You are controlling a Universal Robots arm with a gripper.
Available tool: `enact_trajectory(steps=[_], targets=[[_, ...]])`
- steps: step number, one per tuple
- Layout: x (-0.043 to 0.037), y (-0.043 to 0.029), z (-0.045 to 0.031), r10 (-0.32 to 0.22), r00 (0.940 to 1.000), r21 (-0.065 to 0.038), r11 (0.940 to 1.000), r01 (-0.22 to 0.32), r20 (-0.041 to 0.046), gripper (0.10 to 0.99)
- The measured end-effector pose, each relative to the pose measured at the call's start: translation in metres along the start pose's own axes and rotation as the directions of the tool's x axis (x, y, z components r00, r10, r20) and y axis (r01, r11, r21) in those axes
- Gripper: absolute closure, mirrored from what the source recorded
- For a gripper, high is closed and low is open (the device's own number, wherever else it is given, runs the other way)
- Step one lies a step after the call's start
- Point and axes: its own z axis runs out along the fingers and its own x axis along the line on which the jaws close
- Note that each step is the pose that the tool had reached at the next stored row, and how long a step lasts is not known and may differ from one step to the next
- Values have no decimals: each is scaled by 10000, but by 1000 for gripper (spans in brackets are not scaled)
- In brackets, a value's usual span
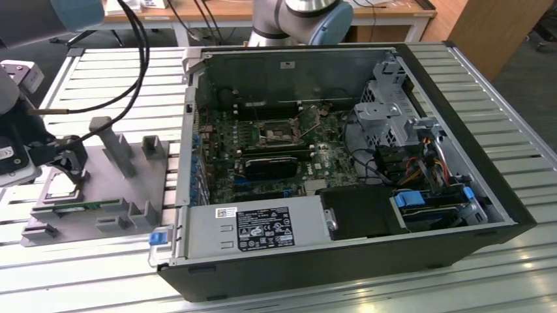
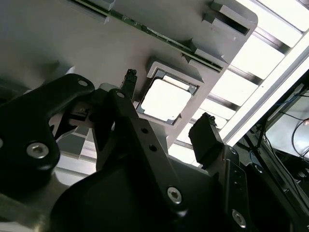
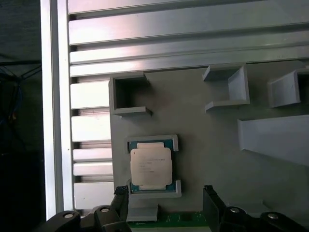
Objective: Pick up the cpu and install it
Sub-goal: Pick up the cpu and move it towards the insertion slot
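While the gripper (image 1: 70,175) hangs low over the grey fixture plate (image 1: 130,195), we see its two black fingers (image 2: 206,137) spread wide, released and holding nothing. The cpu (image 3: 150,166) lies flat, silvery top up, in a shallow framed nest near the plate's edge at the exterior view's left. In the second wrist view the cpu (image 2: 166,100) appears between the two fingertips, with bare plate showing on either side of it. We cannot tell how far above it the fingertips are.

A thin green strip (image 3: 181,220) runs across the plate just beside the nest. Several upright grey holders (image 1: 117,147) stand further in.

The plate rests on a slatted aluminium table (image 1: 104,78). Just beside the plate, toward the exterior view's right, an open computer case (image 1: 348,274) lies on its side. We see the motherboard's socket (image 1: 278,134) near the middle of the case, well apart from the cpu (image 1: 62,189).
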Motion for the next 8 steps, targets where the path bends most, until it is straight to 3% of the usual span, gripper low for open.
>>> enact_trajectory(steps=[3, 8], targets=[[68, -6, 24, -14, 9998, -38, 10000, 15, 198, 369], [89, -10, 64, -33, 9998, -339, 9994, 39, 195, 369]])
